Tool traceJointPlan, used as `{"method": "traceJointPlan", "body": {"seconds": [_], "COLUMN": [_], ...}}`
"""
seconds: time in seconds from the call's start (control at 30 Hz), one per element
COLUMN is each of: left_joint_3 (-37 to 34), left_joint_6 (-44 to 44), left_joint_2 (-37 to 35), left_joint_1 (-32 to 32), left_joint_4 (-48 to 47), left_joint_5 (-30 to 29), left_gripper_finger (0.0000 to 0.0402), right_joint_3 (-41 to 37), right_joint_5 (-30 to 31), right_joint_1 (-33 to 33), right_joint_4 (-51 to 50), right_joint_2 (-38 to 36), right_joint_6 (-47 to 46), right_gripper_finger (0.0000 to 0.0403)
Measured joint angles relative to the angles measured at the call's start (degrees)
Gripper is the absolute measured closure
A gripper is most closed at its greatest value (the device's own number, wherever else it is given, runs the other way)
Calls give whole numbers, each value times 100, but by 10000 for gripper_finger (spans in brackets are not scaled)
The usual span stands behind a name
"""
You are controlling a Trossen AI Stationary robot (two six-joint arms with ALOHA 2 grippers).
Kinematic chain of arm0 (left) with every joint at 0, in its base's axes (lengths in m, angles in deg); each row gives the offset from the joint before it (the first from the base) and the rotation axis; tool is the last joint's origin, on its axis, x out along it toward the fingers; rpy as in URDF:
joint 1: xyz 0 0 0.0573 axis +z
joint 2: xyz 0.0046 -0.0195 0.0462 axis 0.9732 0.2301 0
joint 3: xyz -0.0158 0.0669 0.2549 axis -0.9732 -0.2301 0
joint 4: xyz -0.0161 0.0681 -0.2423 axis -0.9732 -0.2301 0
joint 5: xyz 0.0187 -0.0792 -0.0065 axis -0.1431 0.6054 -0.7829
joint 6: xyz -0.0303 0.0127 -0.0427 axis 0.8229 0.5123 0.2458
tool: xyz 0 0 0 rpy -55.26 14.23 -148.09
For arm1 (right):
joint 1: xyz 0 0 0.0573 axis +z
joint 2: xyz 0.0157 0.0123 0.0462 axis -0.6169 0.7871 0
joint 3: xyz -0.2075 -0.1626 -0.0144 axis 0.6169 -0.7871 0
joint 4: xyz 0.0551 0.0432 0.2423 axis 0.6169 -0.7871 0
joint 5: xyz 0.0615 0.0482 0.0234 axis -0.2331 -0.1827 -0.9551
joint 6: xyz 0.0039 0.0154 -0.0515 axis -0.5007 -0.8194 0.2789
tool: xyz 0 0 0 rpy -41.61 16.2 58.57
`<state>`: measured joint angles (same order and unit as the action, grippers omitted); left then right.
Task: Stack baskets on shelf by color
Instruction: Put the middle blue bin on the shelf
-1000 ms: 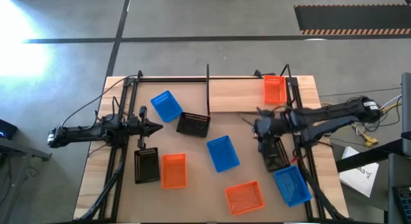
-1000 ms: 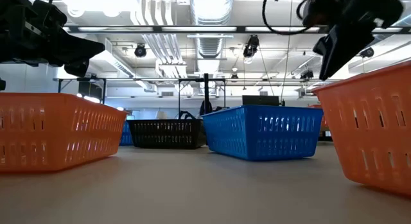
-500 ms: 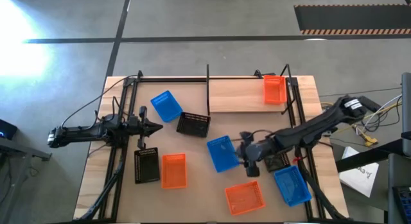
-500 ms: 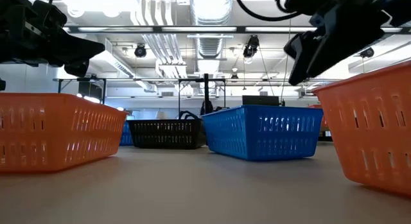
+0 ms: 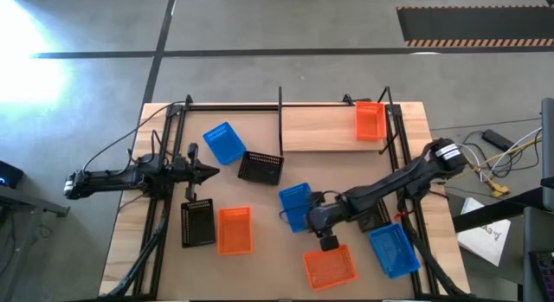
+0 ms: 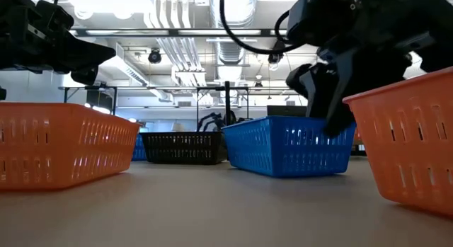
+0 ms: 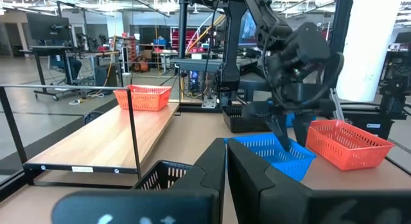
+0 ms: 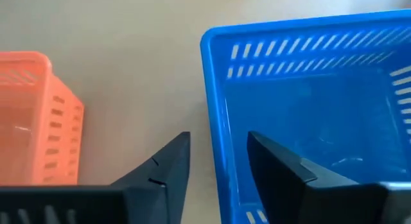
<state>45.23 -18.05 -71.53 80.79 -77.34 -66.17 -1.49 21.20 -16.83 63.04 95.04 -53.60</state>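
A: The right gripper [image 5: 317, 222] is seen low at the middle blue perforated plastic basket [image 5: 299, 206], near the table's centre. Its jaws stand apart, astride the basket's short end wall, one finger [image 8: 286, 169] inside and one outside on bare tabletop.

B: Nothing is clamped yet. For a sound grip, the rim should be seated deep between the fingers before they are closed, or the thin wall could be tipped or slid away.

A: An orange perforated plastic basket [image 5: 329, 266] lies just near of the gripper; it should be left undisturbed on the lift.

B: And the pale wooden shelf with black rod frame [image 5: 325, 126] is at the far side, with one orange basket [image 5: 370, 120] at its right end. A separate spot will be needed for blue.

A: The left gripper [image 5: 210, 172] waits at the left, jaws together, empty.
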Motion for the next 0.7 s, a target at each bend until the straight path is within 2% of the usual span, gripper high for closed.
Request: {"method": "traceJointPlan", "body": {"seconds": [0.13,0.3,0.57,0.7], "left_joint_3": [0,0,0,0], "left_joint_6": [0,0,0,0], "left_joint_2": [-4,-4,-4,-4], "left_joint_1": [-1,-1,-1,0], "left_joint_4": [0,-2,-2,-1], "left_joint_5": [0,-1,0,-1], "left_gripper_finger": [402,402,402,402], "right_joint_3": [157,161,255,251], "right_joint_5": [0,156,1559,2231], "right_joint_1": [0,-1,-48,-335], "right_joint_4": [-34,-152,-1649,-2308], "right_joint_2": [199,103,-1069,-1808], "right_joint_6": [55,82,283,604], "right_gripper_finger": [319,386,394,394]}}
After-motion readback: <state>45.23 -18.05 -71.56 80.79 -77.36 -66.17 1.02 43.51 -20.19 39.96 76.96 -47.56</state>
